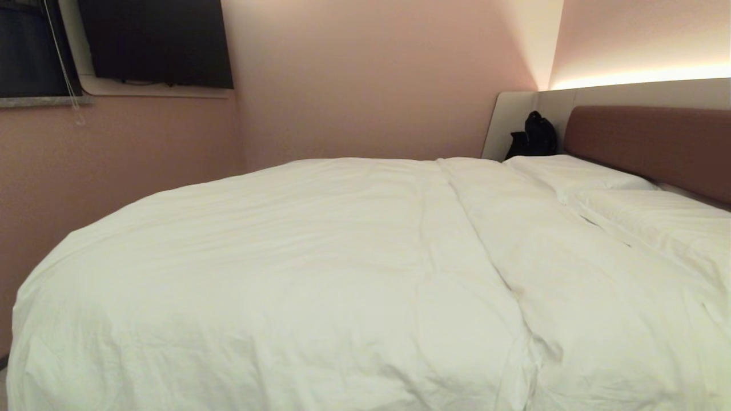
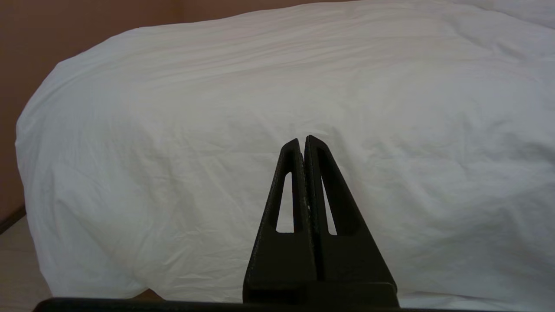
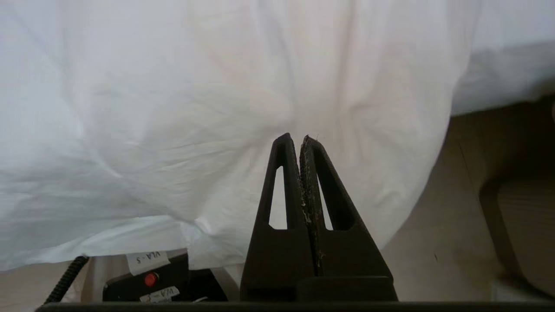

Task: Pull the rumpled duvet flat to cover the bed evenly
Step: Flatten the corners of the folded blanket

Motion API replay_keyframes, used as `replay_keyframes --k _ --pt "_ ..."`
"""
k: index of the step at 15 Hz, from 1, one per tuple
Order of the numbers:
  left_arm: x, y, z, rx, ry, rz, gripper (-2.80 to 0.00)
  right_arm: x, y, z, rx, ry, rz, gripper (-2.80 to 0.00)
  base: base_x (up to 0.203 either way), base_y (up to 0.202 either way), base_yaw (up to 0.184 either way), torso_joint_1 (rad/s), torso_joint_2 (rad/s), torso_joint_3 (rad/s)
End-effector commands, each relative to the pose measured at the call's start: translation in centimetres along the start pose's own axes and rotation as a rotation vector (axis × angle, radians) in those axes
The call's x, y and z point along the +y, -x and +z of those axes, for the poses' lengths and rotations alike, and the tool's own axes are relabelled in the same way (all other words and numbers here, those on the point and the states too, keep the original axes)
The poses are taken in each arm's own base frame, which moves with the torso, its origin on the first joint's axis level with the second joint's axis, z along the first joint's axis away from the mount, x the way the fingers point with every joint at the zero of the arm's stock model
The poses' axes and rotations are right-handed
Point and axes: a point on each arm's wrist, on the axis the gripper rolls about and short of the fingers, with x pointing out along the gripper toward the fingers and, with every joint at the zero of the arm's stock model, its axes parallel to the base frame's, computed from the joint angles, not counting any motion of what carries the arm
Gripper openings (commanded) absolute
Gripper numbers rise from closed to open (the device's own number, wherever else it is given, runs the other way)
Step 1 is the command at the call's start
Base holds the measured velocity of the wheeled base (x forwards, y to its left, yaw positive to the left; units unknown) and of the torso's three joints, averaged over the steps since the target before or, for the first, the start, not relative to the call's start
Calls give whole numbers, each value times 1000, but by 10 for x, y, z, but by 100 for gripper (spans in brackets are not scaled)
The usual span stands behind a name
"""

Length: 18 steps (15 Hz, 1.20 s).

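Fingers of both arms are pressed together and hold nothing: the left gripper [image 2: 302, 139] and the right gripper [image 3: 295, 138] each point at the duvet [image 1: 320, 268], which hangs straight ahead of their tips, apart from them. The right one looks nearer. White, puffy and softly wrinkled, it covers the bed [image 1: 651, 142] up to the pillows [image 1: 645, 217].
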Motion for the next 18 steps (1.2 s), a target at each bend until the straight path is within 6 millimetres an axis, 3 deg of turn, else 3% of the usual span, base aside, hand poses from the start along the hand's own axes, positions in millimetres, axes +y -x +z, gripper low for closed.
replay_keyframes --k 1,5,9,12,14,16,18 --pt "0 0 0 2 -1 0 -280 8 7 -8 -20 25 49 -280 0 0 0 0 0 0" --pt "0 0 0 2 -1 0 -280 13 18 -10 -78 53 52 -280 0 0 0 0 0 0" --pt "0 0 0 2 -1 0 -280 30 52 4 -262 156 141 -280 0 0 0 0 0 0" --pt "0 0 0 2 -1 0 -280 44 96 18 -457 246 219 -280 0 0 0 0 0 0" --pt "0 0 0 2 -1 0 -280 48 106 17 -495 271 272 -280 0 0 0 0 0 0" --pt "0 0 0 2 -1 0 -280 52 116 8 -528 294 334 -280 0 0 0 0 0 0" --pt "0 0 0 2 -1 0 -280 57 132 -23 -587 311 388 -280 0 0 0 0 0 0"
